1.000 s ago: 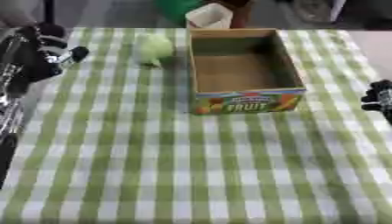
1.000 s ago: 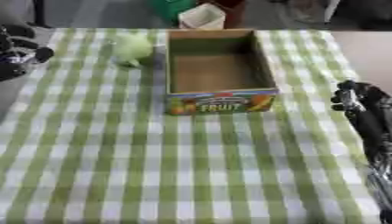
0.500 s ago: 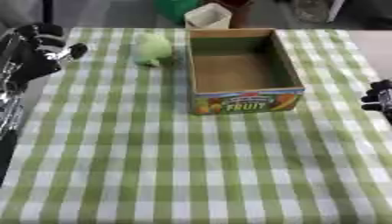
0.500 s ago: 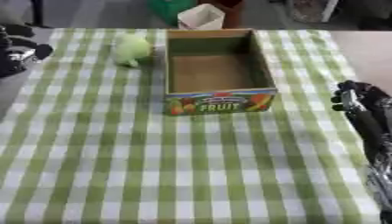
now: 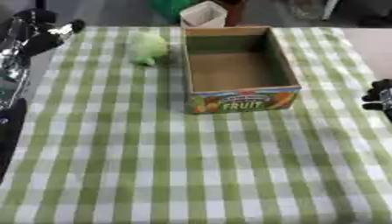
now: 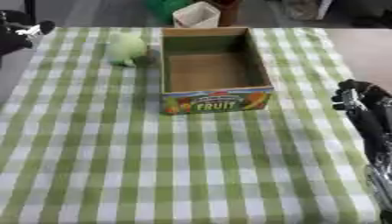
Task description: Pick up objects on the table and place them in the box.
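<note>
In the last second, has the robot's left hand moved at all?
Yes. The left hand has crept toward the green object beside the box.

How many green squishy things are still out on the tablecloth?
1. A pale green object sits on the checked cloth just left of the open cardboard box, toward the far edge. The box looks empty inside.

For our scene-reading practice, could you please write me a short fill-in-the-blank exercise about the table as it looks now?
1. The inside of the cardboard box is ____.
2. The word printed on the box's front is ____.
3. The green object lies on the checked cloth beside the box, on the robot's ____ side.
4. The hand nearer the green object is the ____ hand.

Missing words: empty; FRUIT; left; left
</note>
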Controlling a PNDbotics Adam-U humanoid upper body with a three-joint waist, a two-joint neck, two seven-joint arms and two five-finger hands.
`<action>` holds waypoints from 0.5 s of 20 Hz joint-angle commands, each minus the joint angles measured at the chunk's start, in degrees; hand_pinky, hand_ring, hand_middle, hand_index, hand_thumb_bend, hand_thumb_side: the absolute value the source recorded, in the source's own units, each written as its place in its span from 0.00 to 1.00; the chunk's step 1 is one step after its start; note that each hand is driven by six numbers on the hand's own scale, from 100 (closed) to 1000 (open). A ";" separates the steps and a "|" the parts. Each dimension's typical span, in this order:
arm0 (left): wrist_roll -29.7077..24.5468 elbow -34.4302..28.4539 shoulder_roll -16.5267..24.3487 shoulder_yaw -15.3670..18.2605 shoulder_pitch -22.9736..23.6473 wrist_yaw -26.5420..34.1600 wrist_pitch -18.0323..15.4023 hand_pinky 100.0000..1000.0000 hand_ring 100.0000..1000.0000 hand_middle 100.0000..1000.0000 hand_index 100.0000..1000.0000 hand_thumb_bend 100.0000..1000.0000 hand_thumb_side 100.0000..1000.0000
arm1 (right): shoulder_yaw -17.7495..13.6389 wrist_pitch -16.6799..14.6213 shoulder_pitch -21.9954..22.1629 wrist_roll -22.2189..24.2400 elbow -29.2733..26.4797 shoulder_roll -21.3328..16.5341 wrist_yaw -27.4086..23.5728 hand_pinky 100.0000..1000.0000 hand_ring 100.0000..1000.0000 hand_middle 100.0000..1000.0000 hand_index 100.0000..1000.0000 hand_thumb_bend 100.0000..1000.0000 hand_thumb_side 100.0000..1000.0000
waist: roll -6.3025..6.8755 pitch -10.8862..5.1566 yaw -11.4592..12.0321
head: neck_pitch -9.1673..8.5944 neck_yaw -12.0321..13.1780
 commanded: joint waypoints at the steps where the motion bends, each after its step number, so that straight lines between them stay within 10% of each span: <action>1: 3.96 6.96 1.12 0.53 -4.26 -1.58 -0.07 0.48 0.63 0.61 0.64 0.77 0.21 | 0.02 -0.08 -1.17 0.45 -0.81 -0.89 -0.48 0.57 0.58 0.51 0.63 0.00 0.50 | 0.21 -0.56 -0.72 | -0.83 0.68; 10: 9.83 18.96 -0.87 -2.52 -12.81 -14.75 -1.36 0.50 0.64 0.61 0.66 0.79 0.16 | 0.78 0.05 -2.62 1.27 -0.88 -0.65 -0.65 0.57 0.58 0.51 0.63 0.00 0.51 | 0.97 0.75 -4.44 | -2.25 2.09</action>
